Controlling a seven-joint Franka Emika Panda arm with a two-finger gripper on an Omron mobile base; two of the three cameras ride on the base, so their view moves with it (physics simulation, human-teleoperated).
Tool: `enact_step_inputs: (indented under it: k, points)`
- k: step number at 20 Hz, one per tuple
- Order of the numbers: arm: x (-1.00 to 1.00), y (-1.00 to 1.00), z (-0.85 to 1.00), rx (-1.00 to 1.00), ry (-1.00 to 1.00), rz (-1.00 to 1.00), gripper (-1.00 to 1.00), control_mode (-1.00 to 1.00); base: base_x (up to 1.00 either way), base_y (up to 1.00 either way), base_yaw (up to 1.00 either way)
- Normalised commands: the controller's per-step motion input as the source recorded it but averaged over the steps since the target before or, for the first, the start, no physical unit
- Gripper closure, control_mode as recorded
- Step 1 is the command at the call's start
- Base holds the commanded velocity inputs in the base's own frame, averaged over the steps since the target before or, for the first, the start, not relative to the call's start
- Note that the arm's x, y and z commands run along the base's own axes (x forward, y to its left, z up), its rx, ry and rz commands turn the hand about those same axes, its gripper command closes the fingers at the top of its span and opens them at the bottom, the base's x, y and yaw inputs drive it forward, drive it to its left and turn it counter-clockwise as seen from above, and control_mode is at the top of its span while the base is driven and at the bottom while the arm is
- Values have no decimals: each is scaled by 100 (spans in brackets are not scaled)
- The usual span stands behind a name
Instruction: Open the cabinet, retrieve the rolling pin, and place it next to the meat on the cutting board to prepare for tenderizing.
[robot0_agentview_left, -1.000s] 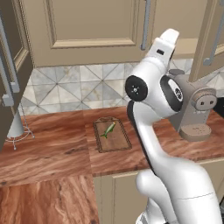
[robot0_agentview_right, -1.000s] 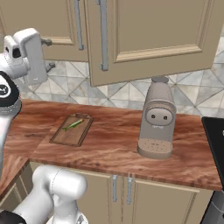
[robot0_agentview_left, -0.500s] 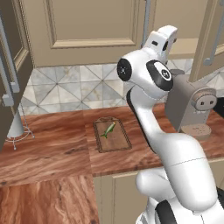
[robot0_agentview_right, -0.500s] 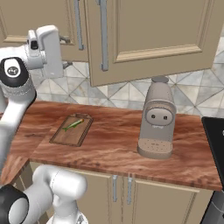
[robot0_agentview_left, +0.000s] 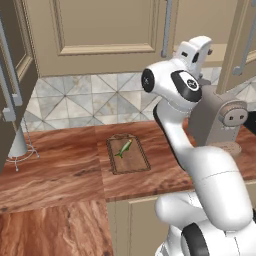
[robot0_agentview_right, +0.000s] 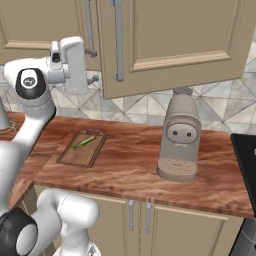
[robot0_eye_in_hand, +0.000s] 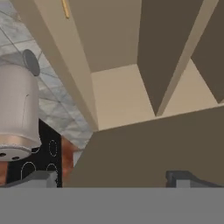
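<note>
writing: no words or brand marks can be read on anything; the tall grey coffee machine (robot0_agentview_right: 178, 136) has a round face with two small dots, but no letters

cabinet: the wide beige-tan wall cabinet with raised-panel doors (robot0_agentview_left: 102, 35) fills the top of the left base view; long silver bar handles (robot0_agentview_right: 118, 40) hang straight down on it; in the right base view one door (robot0_agentview_right: 175, 42) swings out toward us at the upper middle; in the hand view the pale bare inside shelf (robot0_eye_in_hand: 120, 94) sits in the middle of the frame, with a brown divider wall standing on it

rolling pin: a thin tan sliver shows at the top left of the hand view; too small to tell what it is

cutting board: the small dark brown wooden board with a darker rim (robot0_agentview_left: 131, 160) lies flat on the reddish-brown wooden counter (robot0_agentview_left: 65, 170), just below the middle of the left base view; left of middle in the right base view (robot0_agentview_right: 80, 151)

meat: the little greenish-yellow fish-shaped piece (robot0_agentview_left: 123, 148) lies on the upper part of the board, tilted; it is much shorter than the board (robot0_agentview_right: 84, 142)

gripper: the white hand with two dark finger tips (robot0_agentview_left: 196, 51) is raised high in the upper right of the left base view, up by the cabinet; upper left in the right base view (robot0_agentview_right: 74, 65); in the hand view the two tips stand far apart at the bottom (robot0_eye_in_hand: 111, 177), spread wide, with nothing between them

other things: a black stove top (robot0_eye_in_hand: 46, 155) at the lower left of the hand view; grey and white triangle wall tiles (robot0_agentview_left: 95, 102) behind the counter
</note>
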Motion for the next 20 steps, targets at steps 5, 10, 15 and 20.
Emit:
enact_step_inputs:
  k: [5,10,15,20]
  points:
    - [35,-23,0,0,10,-8,-100,-100,0,0,0]
    - [16,-21,0,0,7,-6,-100,-100,0,0,0]
    - [0,-34,0,0,2,-7,-100,-100,0,0,0]
    - [-4,-52,0,0,1,-7,-100,-100,0,0,0]
